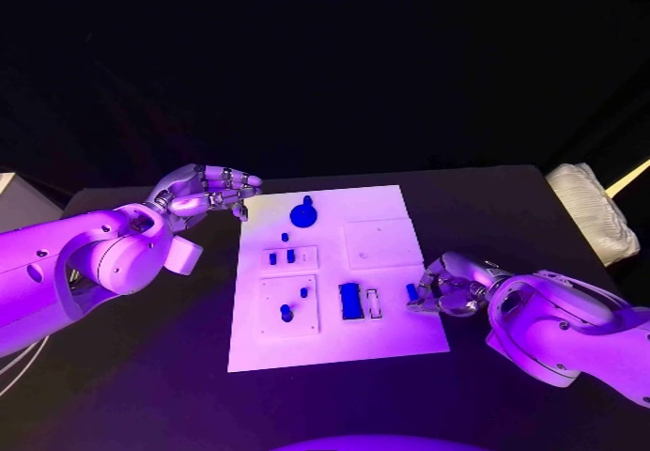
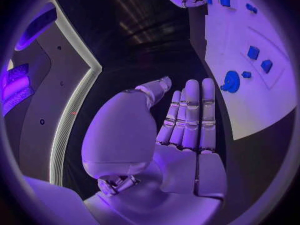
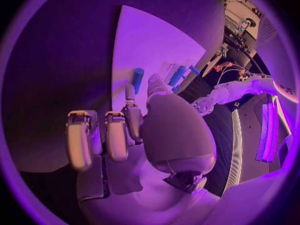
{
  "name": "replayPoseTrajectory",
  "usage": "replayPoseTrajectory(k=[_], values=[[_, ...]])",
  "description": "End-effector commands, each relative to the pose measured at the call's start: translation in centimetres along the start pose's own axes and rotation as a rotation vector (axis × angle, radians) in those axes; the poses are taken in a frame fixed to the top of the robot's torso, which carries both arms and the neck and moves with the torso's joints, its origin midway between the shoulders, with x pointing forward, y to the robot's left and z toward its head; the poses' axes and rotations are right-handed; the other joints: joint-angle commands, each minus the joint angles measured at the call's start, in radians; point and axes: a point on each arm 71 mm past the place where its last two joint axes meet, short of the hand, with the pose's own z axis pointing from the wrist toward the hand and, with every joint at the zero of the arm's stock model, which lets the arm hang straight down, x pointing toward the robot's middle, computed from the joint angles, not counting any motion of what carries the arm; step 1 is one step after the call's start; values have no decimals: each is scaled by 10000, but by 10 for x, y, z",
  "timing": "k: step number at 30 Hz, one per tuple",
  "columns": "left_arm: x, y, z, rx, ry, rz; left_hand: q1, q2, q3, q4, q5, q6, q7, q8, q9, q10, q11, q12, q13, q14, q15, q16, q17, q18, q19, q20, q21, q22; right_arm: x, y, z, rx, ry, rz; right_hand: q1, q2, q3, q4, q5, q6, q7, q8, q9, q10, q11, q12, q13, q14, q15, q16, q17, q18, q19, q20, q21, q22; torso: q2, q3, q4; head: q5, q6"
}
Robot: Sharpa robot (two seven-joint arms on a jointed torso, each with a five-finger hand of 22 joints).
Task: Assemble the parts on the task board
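Note:
The white task board [image 1: 393,334] lies mid-table. On it are a round blue part [image 1: 303,214], two small blue parts [image 1: 281,256] in a raised plate, a blue peg [image 1: 286,313] and a long blue block [image 1: 351,301]. My right hand [image 1: 454,287] sits at the board's right edge with its fingers curled in. Its thumb and one finger pinch a small blue part [image 1: 411,293], also seen in the right wrist view [image 3: 137,77]. My left hand [image 1: 203,195] hovers by the board's far left corner, fingers [image 2: 190,115] straight and holding nothing. The round blue part [image 2: 231,81] lies beyond them.
A white folded cloth [image 1: 592,221] lies at the table's far right edge, with a yellow rod [image 1: 626,178] behind it. A pale box [image 1: 11,193] stands off the table's left side. Black table surrounds the board.

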Motion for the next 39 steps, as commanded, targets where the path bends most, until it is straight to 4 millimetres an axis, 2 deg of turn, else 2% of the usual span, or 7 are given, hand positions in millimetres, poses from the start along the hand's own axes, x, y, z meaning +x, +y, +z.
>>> replayPoseTrajectory(k=[1, 7, 10, 21, 25, 31, 39], values=[[1, -1, 0, 111, 80, -95, -11, 90, -23, 56, -12, -45, -1, 10, -10, -54, -9, 22, -12, -5, 29, -29, -6, 138, 71, 3, -50, -14, 3, 0, 2, 108, -120, -265, -105, -9, 24, 60, 65, 63, -16, 27, 13, -18, -68, -68, 470, 673, -7, -58, 771, -90, 853, -26, 4, 2459, 2, -12, -1, -15, -23], [2, -1, 0, 87, 92, -99, -11, 90, -23, 56, -12, -45, -1, 10, -10, -54, -9, 22, -12, -5, 29, -29, -6, 138, 71, 3, -50, -14, 6, 0, 6, 142, -119, -735, 79, 80, 157, -19, 72, 54, -54, 43, 12, -19, -104, -82, 464, 674, -38, -61, 772, -91, 855, -53, 11, 2461, -7, -17, 23, -27, -54], [1, -1, 0, 50, 75, -93, -11, 90, -23, 56, -12, -45, -1, 10, -10, -54, -9, 22, -12, -5, 29, -29, -6, 138, 71, 3, -50, -14, 7, 1, 9, -37, -373, -1444, 585, 125, 553, -90, -434, 43, -78, 43, -13, -32, -134, -114, 451, 673, -70, -73, 760, -90, 852, -93, -1, 2458, -10, -23, 41, -14, -73], [-2, 0, -1, -49, -25, -52, -21, 93, -27, 68, -12, -47, 1, 13, -10, -60, -7, 26, -13, -5, 31, -29, -5, 138, 73, 5, -54, -17, 17, 8, 15, -430, -610, -2349, 1206, -7, 1264, -144, -369, 84, -94, 9, -94, -61, -156, -174, 430, 669, -89, -93, 748, -87, 848, -116, -15, 2455, -19, -22, 9, 76, -18], [-2, 1, -1, -104, -78, -16, -37, 105, -30, 86, -12, -47, 4, 17, -10, -63, -5, 30, -14, -5, 33, -29, -4, 138, 74, 7, -59, -20, 19, 9, 16, -437, -560, -2341, 1305, -295, 1916, -42, 395, 141, -93, -32, -175, -76, -161, -204, 427, 669, -95, -102, 747, -86, 846, -127, -24, 2453, -22, -31, 2, 88, 9], [-3, 1, -2, -145, -106, 14, -37, 105, -30, 86, -12, -47, 4, 17, -10, -63, -5, 30, -14, -5, 33, -29, -4, 138, 74, 7, -59, -20, 20, 10, 17, -476, -547, -2370, 1237, -472, 2299, -27, 598, 135, -77, -57, -211, -111, -149, -264, 396, 662, -86, -123, 719, -71, 822, -123, -99, 2433, -16, -27, 0, 65, -1], [-3, 1, -2, -165, -140, 152, -36, 135, -17, 101, -6, -43, 3, 23, -9, -64, -6, 38, -14, -1, 33, -26, -3, 139, 78, 8, -63, -23, 20, 16, 13, -665, -744, -2141, 941, -1022, 4246, -151, 2151, 221, -114, 85, -153, -78, -193, -273, 411, 682, -121, -94, 803, -92, 856, -157, 5, 2461, -36, -8, -9, 37, -6]])
